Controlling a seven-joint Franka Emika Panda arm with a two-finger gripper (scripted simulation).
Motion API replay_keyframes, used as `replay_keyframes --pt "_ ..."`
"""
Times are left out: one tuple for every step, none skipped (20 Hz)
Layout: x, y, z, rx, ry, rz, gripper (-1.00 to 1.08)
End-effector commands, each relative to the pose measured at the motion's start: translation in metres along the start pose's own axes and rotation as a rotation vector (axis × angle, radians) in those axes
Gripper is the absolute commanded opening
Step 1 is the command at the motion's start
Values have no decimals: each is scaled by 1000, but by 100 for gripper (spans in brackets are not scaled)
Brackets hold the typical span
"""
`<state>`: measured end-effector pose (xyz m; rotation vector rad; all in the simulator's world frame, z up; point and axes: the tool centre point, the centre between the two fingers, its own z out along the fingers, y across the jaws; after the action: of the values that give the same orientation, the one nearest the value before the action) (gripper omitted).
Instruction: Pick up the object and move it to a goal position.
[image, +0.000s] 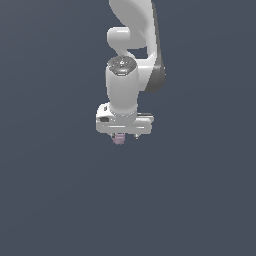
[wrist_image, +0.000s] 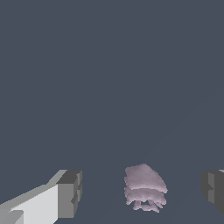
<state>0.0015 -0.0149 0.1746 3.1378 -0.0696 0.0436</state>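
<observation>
The object (image: 118, 140) is a tiny pale pink-lilac ridged stub. In the exterior view it peeks out just under the white hand, towards that view's left. My gripper (image: 127, 135) points straight down over it. In the wrist view the object (wrist_image: 144, 189) lies between the two grey fingertips (wrist_image: 70, 192), nearer the one at the picture's edge, and touches neither. The gripper (wrist_image: 142, 192) is open wide, with clear gaps on both sides of the object. Its lower part is ragged.
The ground is a plain dark blue-grey surface with no marks. The white arm (image: 131, 50) rises above the hand towards the top of the exterior view. No other objects and no goal marker show.
</observation>
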Motion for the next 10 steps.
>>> replay_keyframes --pt "0 0 0 0 0 0 100" --pt "0 0 0 0 1 2 100" --pt "1 1 -1 2 3 6 100" --pt "2 3 -2 4 6 13 100" --pt "3 6 -4 7 10 24 100" --pt "5 9 -6 10 16 37 100" --pt "7 12 -9 14 22 50 100" --pt "8 15 -11 17 27 61 100" --pt "10 16 -13 19 31 68 100" --pt "11 17 -14 21 33 72 100"
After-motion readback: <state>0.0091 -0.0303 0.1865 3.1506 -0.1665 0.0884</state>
